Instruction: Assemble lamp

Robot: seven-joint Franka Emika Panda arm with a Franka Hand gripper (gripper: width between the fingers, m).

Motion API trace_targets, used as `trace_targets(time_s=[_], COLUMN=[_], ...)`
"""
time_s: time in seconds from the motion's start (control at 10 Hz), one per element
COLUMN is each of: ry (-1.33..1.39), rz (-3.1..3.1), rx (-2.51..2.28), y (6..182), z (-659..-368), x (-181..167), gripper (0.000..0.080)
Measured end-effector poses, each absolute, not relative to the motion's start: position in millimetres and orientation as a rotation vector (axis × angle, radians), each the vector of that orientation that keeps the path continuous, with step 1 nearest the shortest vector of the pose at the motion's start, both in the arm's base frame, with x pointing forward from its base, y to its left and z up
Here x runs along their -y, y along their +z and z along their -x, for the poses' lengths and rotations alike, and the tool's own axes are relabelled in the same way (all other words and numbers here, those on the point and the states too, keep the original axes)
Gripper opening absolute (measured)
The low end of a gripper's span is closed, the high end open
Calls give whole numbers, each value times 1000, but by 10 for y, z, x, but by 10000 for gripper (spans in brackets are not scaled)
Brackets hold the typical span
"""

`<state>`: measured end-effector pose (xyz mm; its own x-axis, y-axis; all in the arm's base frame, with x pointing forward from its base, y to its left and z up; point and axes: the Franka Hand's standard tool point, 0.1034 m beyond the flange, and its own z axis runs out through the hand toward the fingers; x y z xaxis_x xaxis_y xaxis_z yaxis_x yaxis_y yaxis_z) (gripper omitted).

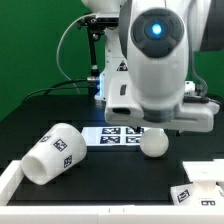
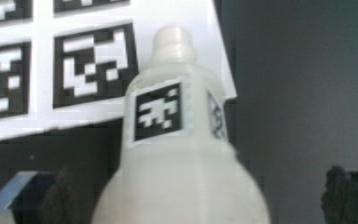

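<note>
The bulb (image 2: 179, 150) is a white part with a square tag. In the wrist view it lies lengthwise between my fingers, its narrow end over the marker board (image 2: 51, 70). My gripper (image 2: 185, 200) is open, with a dark gap between the bulb and each finger (image 2: 25, 195). In the exterior view the bulb's round head (image 1: 153, 143) shows just under my wrist, which hides the jaws. The tapered shade (image 1: 55, 153) lies on its side at the exterior view's lower left. The angular base (image 1: 196, 190) sits at the lower right.
The marker board (image 1: 118, 133) lies flat on the black table behind the bulb. A white raised edge (image 1: 60, 205) runs along the table's front. The arm's white body (image 1: 155, 60) fills the middle of the exterior view.
</note>
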<state>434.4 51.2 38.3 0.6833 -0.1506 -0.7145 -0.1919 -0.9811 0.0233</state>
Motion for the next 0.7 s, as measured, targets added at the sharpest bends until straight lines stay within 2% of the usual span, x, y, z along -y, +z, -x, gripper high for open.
trace_targets(time_s=[0.2, 0.7], ry=[1373, 1419], rz=[2749, 2682], rx=[-290, -367], y=[377, 250], z=[-4271, -4252], x=[-479, -431], gripper=[699, 699])
